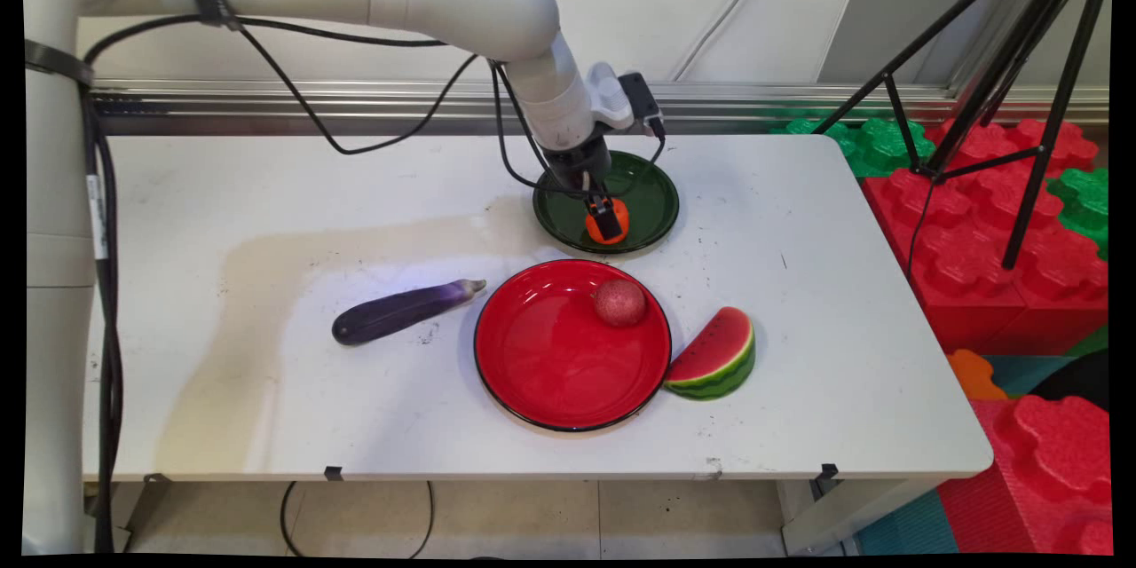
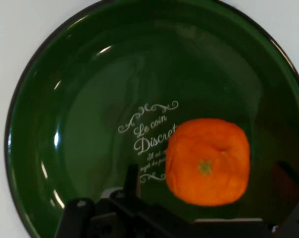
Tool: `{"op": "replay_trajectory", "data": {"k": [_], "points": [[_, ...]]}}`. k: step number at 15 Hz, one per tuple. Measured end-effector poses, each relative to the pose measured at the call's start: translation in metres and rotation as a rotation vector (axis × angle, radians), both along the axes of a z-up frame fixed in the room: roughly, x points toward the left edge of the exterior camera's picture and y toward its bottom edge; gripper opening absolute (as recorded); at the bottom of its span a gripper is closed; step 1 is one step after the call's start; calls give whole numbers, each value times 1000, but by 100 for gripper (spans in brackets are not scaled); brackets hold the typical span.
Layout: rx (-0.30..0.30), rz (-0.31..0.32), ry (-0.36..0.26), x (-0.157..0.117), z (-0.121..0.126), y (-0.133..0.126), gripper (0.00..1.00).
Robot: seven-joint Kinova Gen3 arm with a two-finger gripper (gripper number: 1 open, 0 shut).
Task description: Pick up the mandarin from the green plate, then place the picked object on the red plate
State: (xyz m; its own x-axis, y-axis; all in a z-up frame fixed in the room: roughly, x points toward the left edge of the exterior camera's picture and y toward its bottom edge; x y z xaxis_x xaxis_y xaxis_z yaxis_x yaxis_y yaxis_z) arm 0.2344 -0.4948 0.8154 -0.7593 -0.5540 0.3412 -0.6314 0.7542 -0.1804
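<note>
Orange (image 2: 207,168): a toy fruit with a small green stem mark facing the hand camera, lying inside the green plate (image 1: 658,186), towards the plate's near side in the main view.
Gripper (image 1: 607,229): lowered over the orange with its jaws spread. In the hand view one finger (image 2: 132,179) rises left of the fruit and the other shows dimly at the right edge, so the fruit lies between them with a gap on each side. Nothing is grasped.
Plate: dark green and glossy, with white lettering on its floor just beside the orange, at the far middle of the table (image 1: 266,195).
Around it: a red plate (image 1: 550,373) nearer the camera carries a rough red ball (image 1: 619,302) by its far rim. A watermelon slice (image 1: 714,355) touches that plate's right edge, and an eggplant (image 1: 404,311) lies on the table to its left.
Handling, as a judgement: the orange sits closer to the left finger, so the hand looks better centred before any closing. The round fruit may roll on the slick plate if one pad meets it first, and the fingertips should stay clear of the plate's floor.
Hard to make out: the right finger is dark and blurred against the plate. In the main view a finger covers the middle of the orange, so the fingertips' height above the plate cannot be told.
</note>
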Motion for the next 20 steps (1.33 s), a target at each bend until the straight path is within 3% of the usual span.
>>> {"op": "replay_trajectory", "data": {"k": [4,5,14,20], "points": [[14,-4,9,-4,-12,-8,100],[15,-5,12,-5,-14,-10,0],[4,-19,20,-6,-12,-15,0],[-64,-17,22,-6,30,-5,0]]}}
